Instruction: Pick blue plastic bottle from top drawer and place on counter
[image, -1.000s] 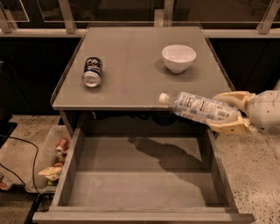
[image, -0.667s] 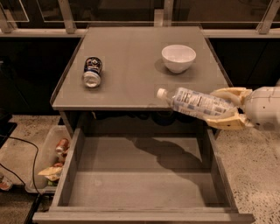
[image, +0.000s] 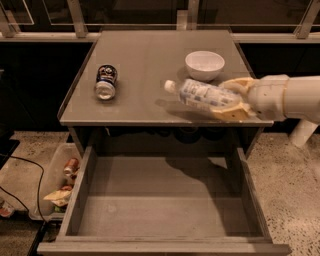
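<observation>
The tan gripper (image: 229, 98) grips the base of the clear, white-capped plastic bottle (image: 200, 94), which juts cap-first from the jaws, tilted over the flat grey counter (image: 145, 65).

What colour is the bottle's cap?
White, in the camera view; the gripper holds the blue plastic bottle over the counter.

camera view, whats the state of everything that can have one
bottle, capped, held nearly level above the counter
gripper, at the counter's right front, jaws shut on the bottle
drawer, pulled open, floor bare
can, lying on its side on the counter
bowl, upright, looks empty
</observation>
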